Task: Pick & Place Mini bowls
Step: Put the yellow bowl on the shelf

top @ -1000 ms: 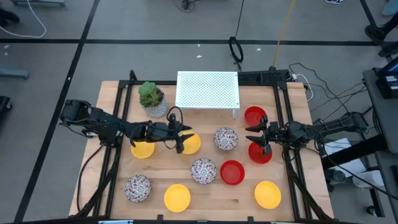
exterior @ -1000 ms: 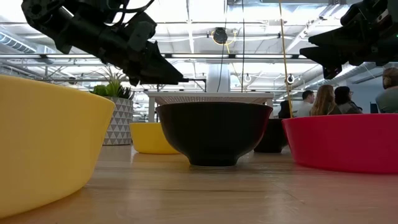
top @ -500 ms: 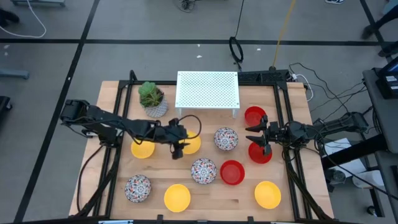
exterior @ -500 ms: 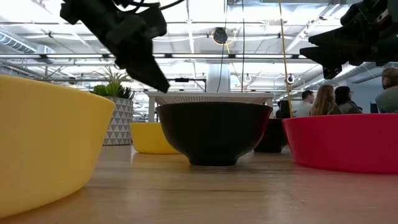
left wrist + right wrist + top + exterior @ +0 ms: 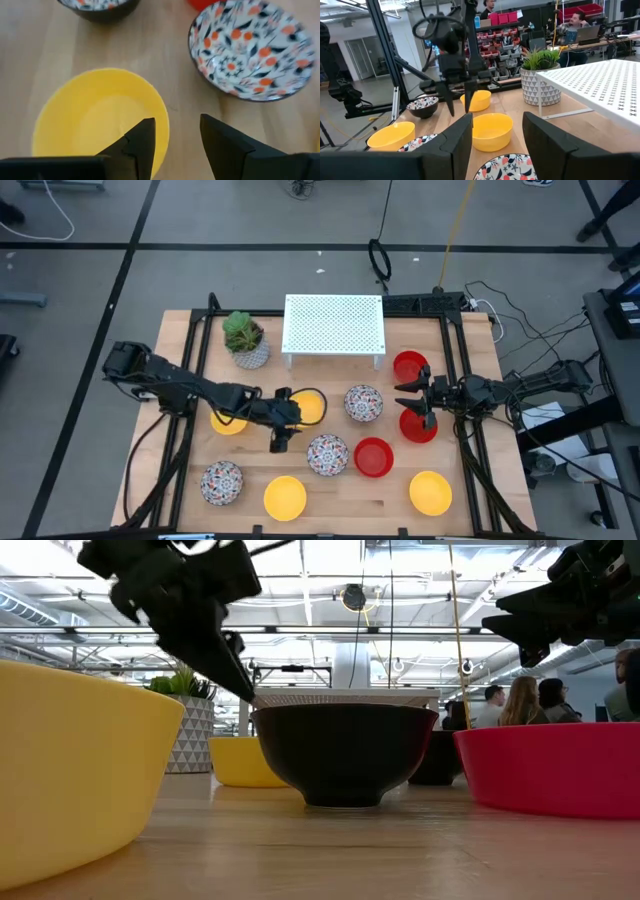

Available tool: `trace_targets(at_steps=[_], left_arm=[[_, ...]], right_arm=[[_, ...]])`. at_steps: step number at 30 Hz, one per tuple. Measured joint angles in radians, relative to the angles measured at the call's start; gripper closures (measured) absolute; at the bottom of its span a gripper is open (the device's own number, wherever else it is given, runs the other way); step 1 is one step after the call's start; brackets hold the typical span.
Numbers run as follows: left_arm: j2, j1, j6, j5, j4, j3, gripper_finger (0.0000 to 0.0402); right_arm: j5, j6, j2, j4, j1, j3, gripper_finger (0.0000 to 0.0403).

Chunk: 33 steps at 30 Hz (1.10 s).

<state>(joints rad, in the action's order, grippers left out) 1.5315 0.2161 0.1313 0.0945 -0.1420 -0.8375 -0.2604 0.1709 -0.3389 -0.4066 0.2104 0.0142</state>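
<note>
Just in front of the white perforated rack (image 5: 334, 326), toward the counter's near edge, the left claw (image 5: 279, 432) points down with its fingers parted over the rim of a yellow mini bowl (image 5: 307, 408); the left wrist view shows that rim between the 2 fingers, nothing gripped. The step in hand looks like the approach to a pick. Next, I judge, the claw must drop so 1 finger goes inside the wall and 1 outside, then close and lift without knocking the patterned bowl (image 5: 327, 454) just beyond it.

Right of the rack's front edge, the right claw (image 5: 422, 400) waits, fingers spread and empty, above 2 red bowls (image 5: 409, 366). Other bowls, yellow, red and patterned, lie scattered over the counter (image 5: 340, 492) in front of the rack.

No brand, label or readable writing shows anywhere.
</note>
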Motion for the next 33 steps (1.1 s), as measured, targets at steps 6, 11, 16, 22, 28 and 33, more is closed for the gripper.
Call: trace_targets(at_steps=[6,11,16,22,28,33], left_arm=[[0.099,0.0,-0.007,0.011,0.017,0.0,0.0245],[0.145,-0.002,-0.044,0.089,0.034,0.001,0.0245],[0.151,0.001,-0.097,0.125,0.042,0.0,0.027],[0.151,-0.001,-0.131,0.125,0.04,0.0,0.0383],[0.135,-0.006,-0.156,0.143,0.038,-0.02,0.0385],[0.087,-0.016,-0.246,0.203,0.035,-0.087,0.0393]], right_arm=[[0.0,0.0,0.0,0.0,0.0,0.0,0.0243],[0.0,0.0,0.0,0.0,0.0,0.0,0.0243],[0.0,0.0,0.0,0.0,0.0,0.0,0.0243],[0.0,0.0,0.0,0.0,0.0,0.0,0.0243],[0.0,0.0,0.0,0.0,0.0,0.0,0.0243],[0.0,0.0,0.0,0.001,0.0,0.0,0.0243]])
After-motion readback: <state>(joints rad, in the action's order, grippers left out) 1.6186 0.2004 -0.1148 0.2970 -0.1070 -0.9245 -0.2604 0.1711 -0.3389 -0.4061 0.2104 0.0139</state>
